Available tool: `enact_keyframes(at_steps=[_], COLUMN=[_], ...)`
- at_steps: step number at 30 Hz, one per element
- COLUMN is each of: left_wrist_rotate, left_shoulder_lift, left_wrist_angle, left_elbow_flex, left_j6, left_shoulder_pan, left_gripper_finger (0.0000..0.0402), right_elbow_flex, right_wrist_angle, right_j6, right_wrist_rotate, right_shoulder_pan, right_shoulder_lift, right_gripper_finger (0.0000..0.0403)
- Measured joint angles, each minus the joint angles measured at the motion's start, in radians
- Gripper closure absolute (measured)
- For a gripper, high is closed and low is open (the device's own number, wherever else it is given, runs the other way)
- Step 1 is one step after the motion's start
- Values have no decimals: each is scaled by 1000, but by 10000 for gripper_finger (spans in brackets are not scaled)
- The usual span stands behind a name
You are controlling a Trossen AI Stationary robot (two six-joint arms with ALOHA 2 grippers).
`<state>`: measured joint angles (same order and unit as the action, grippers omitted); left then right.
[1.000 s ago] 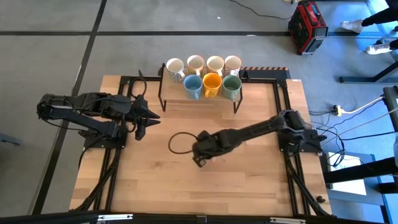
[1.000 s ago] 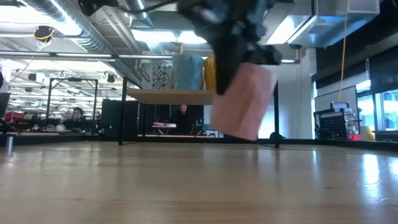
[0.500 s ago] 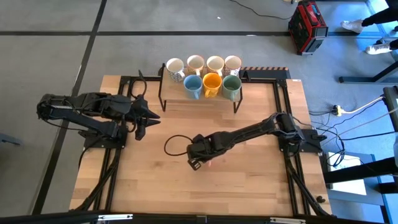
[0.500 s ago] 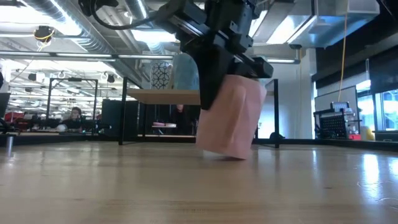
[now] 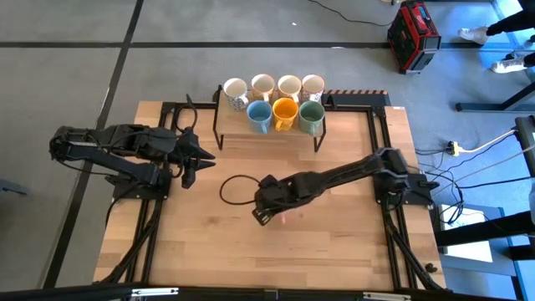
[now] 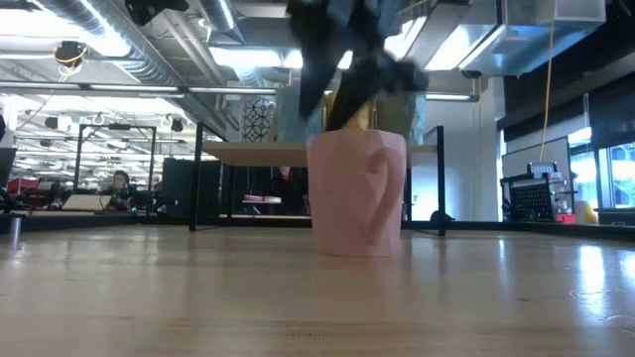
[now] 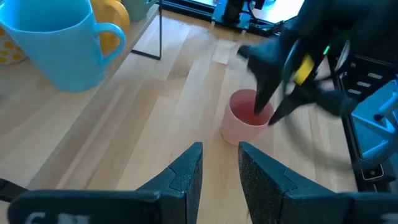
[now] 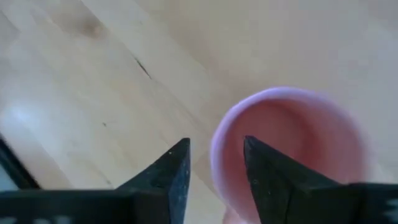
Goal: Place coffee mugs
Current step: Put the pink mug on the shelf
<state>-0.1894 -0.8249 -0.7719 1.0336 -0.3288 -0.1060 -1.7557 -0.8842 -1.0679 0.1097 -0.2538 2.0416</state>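
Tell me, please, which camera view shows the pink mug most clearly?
The low view: the pink mug stands upright on the table, handle showing. The left wrist view shows it smaller, the right wrist view looks down into it, and the high view shows only a sliver.

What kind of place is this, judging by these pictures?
Probably a robotics lab in an open workshop hall: a wooden table with two mounted arms, exposed ceiling ducts, and rows of workbenches behind.
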Motion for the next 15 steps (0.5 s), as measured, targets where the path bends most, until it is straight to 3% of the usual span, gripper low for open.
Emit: enact_keyframes(at_steps=[8,15], left_wrist_rotate=[0,0], left_shoulder_lift=[0,0], left_wrist_angle=[-1,-1], left_elbow_flex=[0,0], left_j6=[0,0], left_shoulder_pan=[0,0], left_gripper_finger=[305,305], right_elbow_flex=[-1,61], right_wrist_angle=[-78,-61], right_j6=[-59,-109], right_wrist_rotate=[143,610], right_shoulder_pan=[-104,-336], right_shoulder_lift=[-157,-142], right_gripper_finger=[229,202])
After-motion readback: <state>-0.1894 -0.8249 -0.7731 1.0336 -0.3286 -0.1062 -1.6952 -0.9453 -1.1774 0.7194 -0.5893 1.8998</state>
